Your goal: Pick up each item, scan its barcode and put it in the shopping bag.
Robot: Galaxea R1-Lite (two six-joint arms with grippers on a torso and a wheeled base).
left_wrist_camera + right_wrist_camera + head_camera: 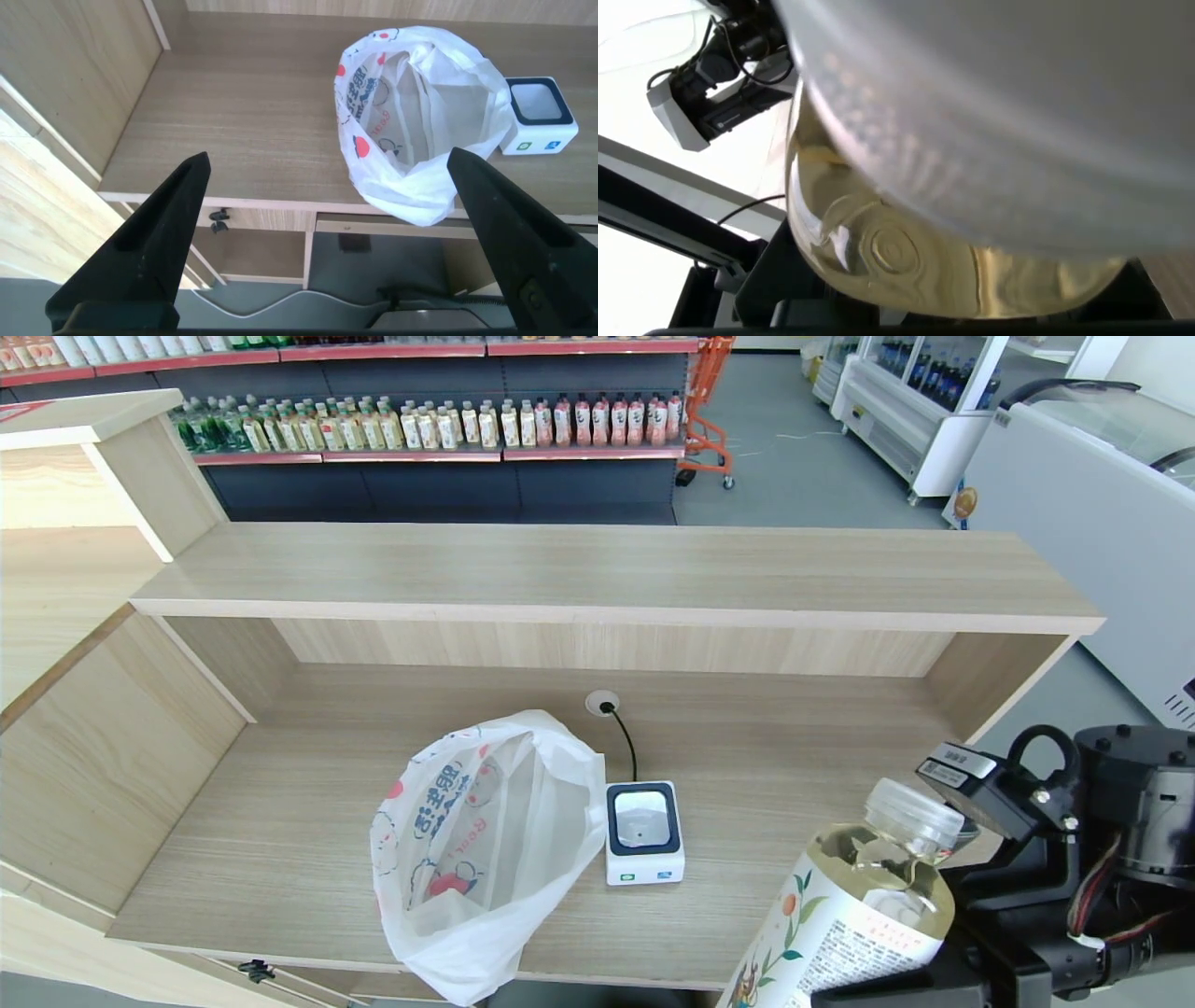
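Observation:
A clear bottle (859, 915) of yellowish drink with a printed label and clear cap hangs tilted at the counter's front right, and my right gripper (934, 971) is shut on its upper body. The same bottle (971, 187) sits right against the right wrist camera. A white shopping bag (485, 840) lies on the counter with its mouth open toward the front, and red print shows on it. Just right of it stands the white barcode scanner (643, 831). My left gripper (329, 159) hangs open above the counter's front edge, off to the left of the bag (411, 121) and scanner (534, 117).
The wooden counter (280, 821) is recessed, with side walls left and right and a raised ledge (607, 569) across the back. A black cable (624, 737) runs from the scanner to a hole in the counter. Bare wood lies left of the bag.

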